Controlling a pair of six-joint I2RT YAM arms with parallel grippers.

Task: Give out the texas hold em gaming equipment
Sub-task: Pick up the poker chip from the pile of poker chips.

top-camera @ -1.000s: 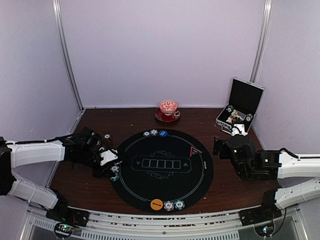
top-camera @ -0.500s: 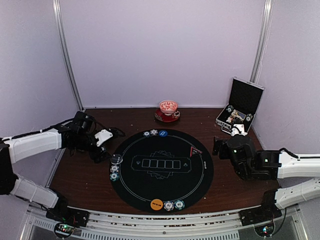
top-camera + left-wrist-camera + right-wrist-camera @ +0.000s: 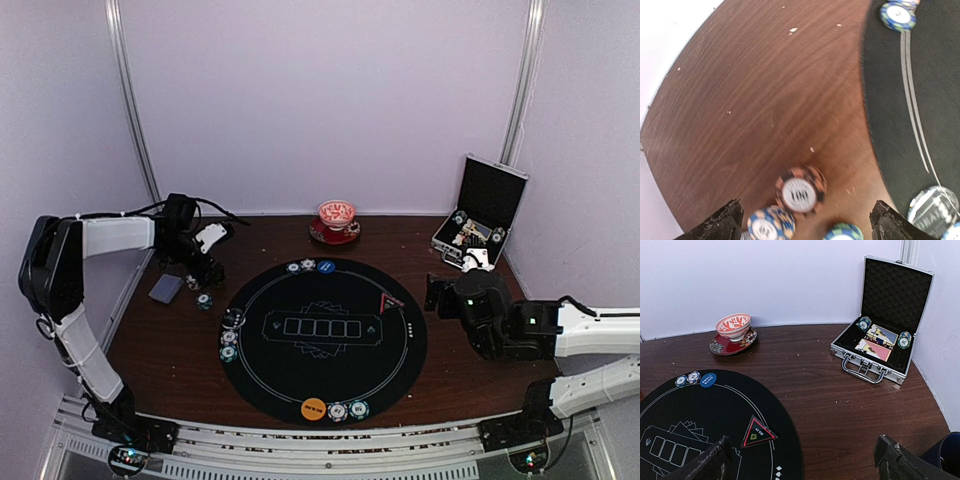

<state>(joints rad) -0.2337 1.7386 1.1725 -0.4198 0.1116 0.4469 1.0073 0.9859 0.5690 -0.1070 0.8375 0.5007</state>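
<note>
— How do the jaws of the left gripper [image 3: 805,226] stand?
— Apart, with nothing between them. It hangs over the far left part of the table [image 3: 400,240], above a red chip [image 3: 800,191] marked 100. A blue chip [image 3: 771,225] and a teal chip [image 3: 842,233] lie next to it, all on bare wood just off the left edge of the round black mat [image 3: 330,370].
— And the right gripper [image 3: 805,460]?
— Spread wide too and empty, just off the mat's right edge.
— The rest of the poker gear?
— A grey-blue card deck [image 3: 166,288] lies near the table's left edge. On the mat's left edge are a clear button disc [image 3: 233,318] and two chips [image 3: 229,337]. At its far edge are a blue button disc [image 3: 326,267] and two more [image 3: 293,267]. At its near edge are an orange button disc [image 3: 314,408] and another two [image 3: 358,408]. Further chips [image 3: 904,340] and cards [image 3: 874,342] lie in the open case [image 3: 892,290] at the table's far right corner.
</note>
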